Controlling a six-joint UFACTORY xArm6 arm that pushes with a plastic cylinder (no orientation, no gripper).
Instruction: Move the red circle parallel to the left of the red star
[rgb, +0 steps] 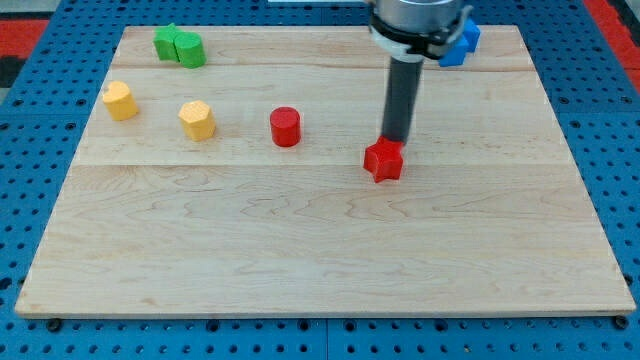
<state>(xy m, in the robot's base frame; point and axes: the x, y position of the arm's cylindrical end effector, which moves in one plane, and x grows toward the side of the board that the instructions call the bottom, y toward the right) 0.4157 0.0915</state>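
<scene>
Wooden board (320, 250) on blue pegboard, no writing, my tip (393, 140) touching red star (383, 160) from behind, jawless rod, red circle (285, 127) left, two yellow blocks (197, 120), two green blocks (180, 46), blue blocks (461, 43) far right.

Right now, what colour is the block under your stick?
Red. The red star sits just below my tip in the camera view.

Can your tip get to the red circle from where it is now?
Probably yes. My tip sits just above the red star, and the board between it and the red circle on the view's left holds no block.
</scene>
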